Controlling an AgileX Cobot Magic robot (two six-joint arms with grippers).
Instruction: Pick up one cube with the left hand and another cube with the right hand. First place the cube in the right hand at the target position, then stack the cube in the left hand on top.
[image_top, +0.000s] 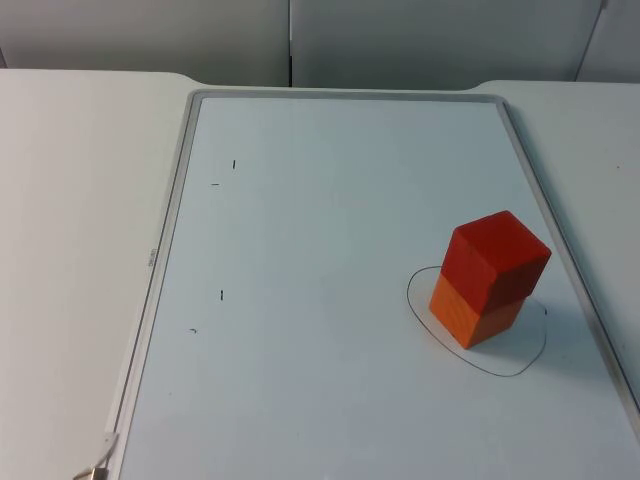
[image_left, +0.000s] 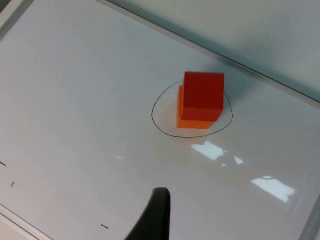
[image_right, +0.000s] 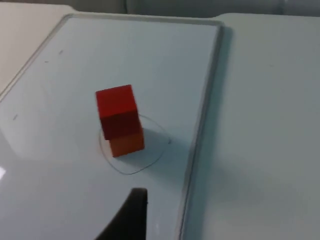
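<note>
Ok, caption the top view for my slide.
Red wooden cube stacked slightly askew on orange wooden cube inside the hand-drawn circle on the framed whiteboard.

red cube on orange cube (circled)

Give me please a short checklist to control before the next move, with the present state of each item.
1. Orange cube lies inside the drawn circle: ok.
2. Red cube sits on top of the orange cube: ok.
3. Red cube is square with the orange one: not ok; it overhangs slightly and looks a little turned.
4. Stack stands upright on the whiteboard: ok.
5. Nothing grips or touches the stack: ok.
6. Left end effector and right end effector are back from the stack: ok; open or shut: cannot tell.
</note>
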